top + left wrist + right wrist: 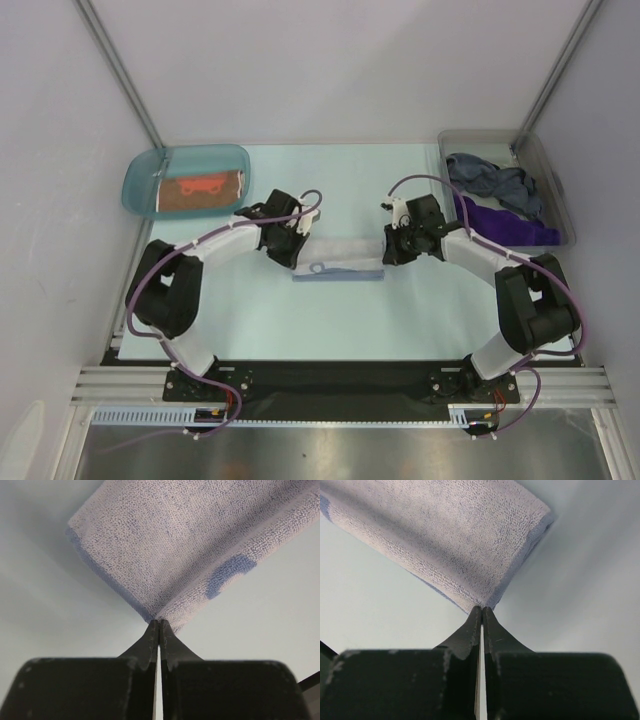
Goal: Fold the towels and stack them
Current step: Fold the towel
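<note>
Your left gripper (159, 625) and right gripper (482, 611) each pinch one end of the pale towel (340, 258), mid-frame.

The table (330, 320) is coloured a pale mint green. At its middle a pale towel (338, 258) is seen in whitish lilac terry, edged in darker blue, with a blue ring (230, 572) printed near one edge. At the far left corner a translucent teal tray (140, 185) is seen, and in it an orange-brown towel (200, 190) marked with a red print. In the clear grey bin (548, 165) at the far right corner, a grey-blue towel (490, 180) and a deep purple towel (500, 225) are shown. The left gripper (159, 625) and right gripper (482, 611) are finished in black. The arms (215, 243) are cased in white and black, with purple cables (135, 290).
</note>
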Robot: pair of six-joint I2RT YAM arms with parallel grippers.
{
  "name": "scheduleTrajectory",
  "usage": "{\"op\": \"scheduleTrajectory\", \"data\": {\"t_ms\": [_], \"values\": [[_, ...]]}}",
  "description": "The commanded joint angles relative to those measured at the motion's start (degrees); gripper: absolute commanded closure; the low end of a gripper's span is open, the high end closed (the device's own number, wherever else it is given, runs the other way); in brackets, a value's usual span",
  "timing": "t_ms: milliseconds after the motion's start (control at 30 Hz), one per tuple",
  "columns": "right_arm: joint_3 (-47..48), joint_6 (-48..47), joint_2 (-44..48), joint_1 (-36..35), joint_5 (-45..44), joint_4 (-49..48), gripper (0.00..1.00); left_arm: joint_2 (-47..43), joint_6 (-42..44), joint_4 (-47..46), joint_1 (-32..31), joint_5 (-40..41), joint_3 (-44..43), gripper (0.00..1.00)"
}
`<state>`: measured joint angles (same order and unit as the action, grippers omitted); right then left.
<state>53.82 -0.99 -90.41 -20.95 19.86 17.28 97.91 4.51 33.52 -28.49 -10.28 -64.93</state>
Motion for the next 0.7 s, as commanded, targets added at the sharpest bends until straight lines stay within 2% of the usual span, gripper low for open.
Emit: {"op": "scheduleTrajectory", "data": {"t_ms": [0, 67, 100, 133, 167, 300, 400, 467, 567, 667], "values": [[-0.6, 0.7, 2.2, -0.3, -1.2, 1.2, 1.0, -3.2, -0.9, 0.1, -0.5, 1.7, 0.9, 1.0], [-0.2, 1.1, 1.6, -0.4, 0.4, 2.3, 0.95, -3.4, -1.7, 0.5, -0.7, 1.8, 1.1, 0.94], [0.3, 2.0, 0.9, -0.4, 0.4, 3.5, 0.92, -3.5, -2.1, 0.7, -0.8, 1.8, 1.0, 0.84], [1.8, 2.9, 0.8, -0.4, -1.4, 6.4, 0.81, -3.9, -2.9, 0.9, -0.8, 1.8, 0.9, 0.7], [2.5, 3.0, 0.6, -0.3, -2.0, 7.9, 0.77, -4.4, -3.2, 1.1, -1.0, 1.2, 0.8, 0.67], [7.3, 4.2, 1.1, 0.1, -2.8, 15.5, 0.68, -8.0, -6.4, 0.9, -2.4, 2.6, 0.2, 0.67], [10.1, 7.4, 1.6, -0.1, -2.2, 16.7, 0.68, -9.7, -10.4, 0.4, -3.3, 7.0, -0.6, 0.62], [10.8, 11.0, 1.7, -0.1, -2.1, 15.9, 0.7, -8.8, -13.3, 0.6, -3.3, 7.6, -2.3, 0.58], [8.5, 15.0, 1.6, -0.2, -0.9, 11.5, 0.75, -6.6, -18.4, -0.7, -3.3, 2.9, -2.9, 0.6], [5.7, 17.3, 0.3, -0.1, 0.3, 6.2, 0.76, -5.2, -22.7, -4.4, -3.3, 0.8, 0.3, 0.61]]}}
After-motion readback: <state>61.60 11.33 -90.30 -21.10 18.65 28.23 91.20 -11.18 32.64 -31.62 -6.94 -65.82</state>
